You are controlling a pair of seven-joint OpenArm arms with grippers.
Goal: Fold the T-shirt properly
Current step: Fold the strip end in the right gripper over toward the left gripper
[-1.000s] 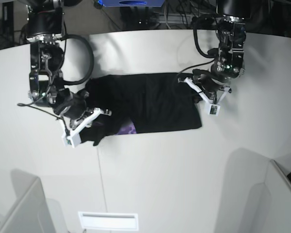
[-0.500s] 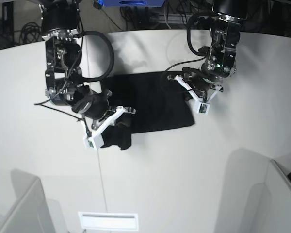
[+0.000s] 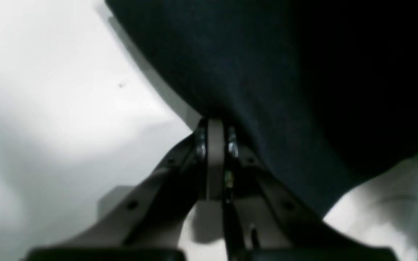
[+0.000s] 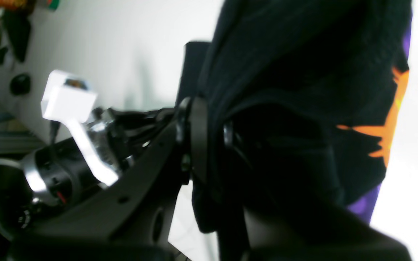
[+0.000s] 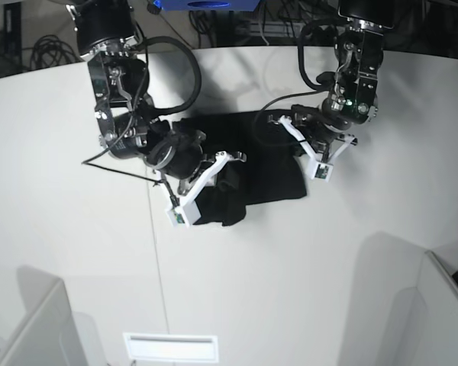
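Note:
The black T-shirt (image 5: 271, 174) lies across the middle of the white table, with its left end doubled over toward the right. My right gripper (image 5: 223, 187) is shut on that bunched end and holds it above the lower layer. In the right wrist view the cloth (image 4: 285, 54) runs between the fingers of the gripper (image 4: 209, 134), and an orange and purple print (image 4: 390, 123) shows on the hanging part. My left gripper (image 5: 296, 143) is at the shirt's right edge. Its fingers (image 3: 214, 125) are shut on the edge of the cloth (image 3: 285, 72), which is slightly raised.
The white table (image 5: 290, 290) stretches toward the front. Grey partitions stand at the front left (image 5: 38, 328) and front right (image 5: 427, 305). A white slotted plate (image 5: 170, 347) lies at the front edge. Cables and equipment sit behind the table.
My right gripper has carried the shirt's left end rightward over the rest, and the purple print has dropped out of the base view. The left gripper and the right edge shifted slightly left.

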